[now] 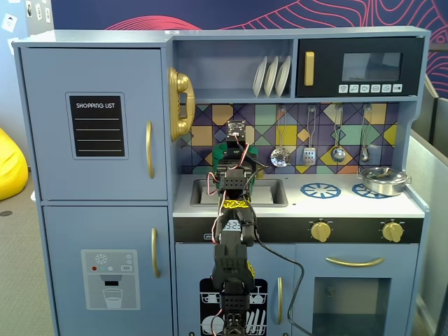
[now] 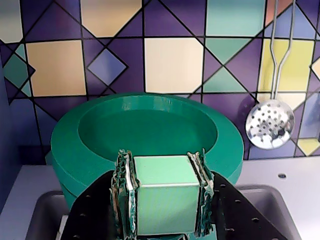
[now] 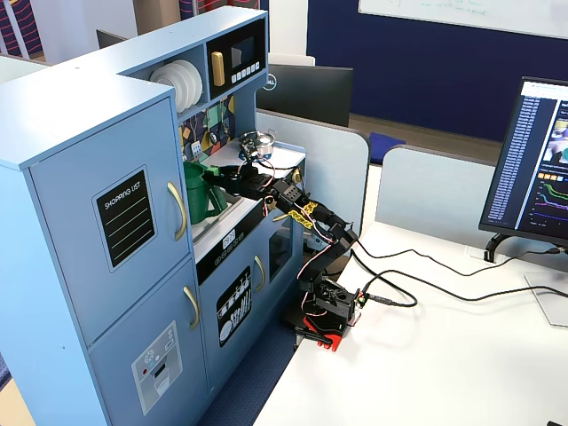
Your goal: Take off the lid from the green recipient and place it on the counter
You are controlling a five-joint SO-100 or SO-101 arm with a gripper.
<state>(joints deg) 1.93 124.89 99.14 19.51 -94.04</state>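
In the wrist view my gripper (image 2: 162, 157) is shut on the pale green square tab of the lid (image 2: 162, 197). The lid's disc shows plainly behind the jaws. The green recipient (image 2: 75, 150) stands just behind the gripper, against the tiled back wall. Its mouth is covered by the lid, with its dark green sunken disc inside. In a fixed view the recipient (image 3: 197, 195) stands at the sink end of the counter (image 3: 282, 158), and the gripper (image 3: 216, 177) is beside its rim. In the front fixed view the arm covers most of the recipient (image 1: 225, 149) and the gripper (image 1: 233, 159).
A sink (image 1: 269, 192) is set into the counter (image 1: 308, 203) below the gripper. A silver pot (image 1: 383, 180) sits on the right burner. Utensils hang on the back wall, with a skimmer (image 2: 270, 123) to the right. A yellow phone (image 1: 180, 103) hangs on the left.
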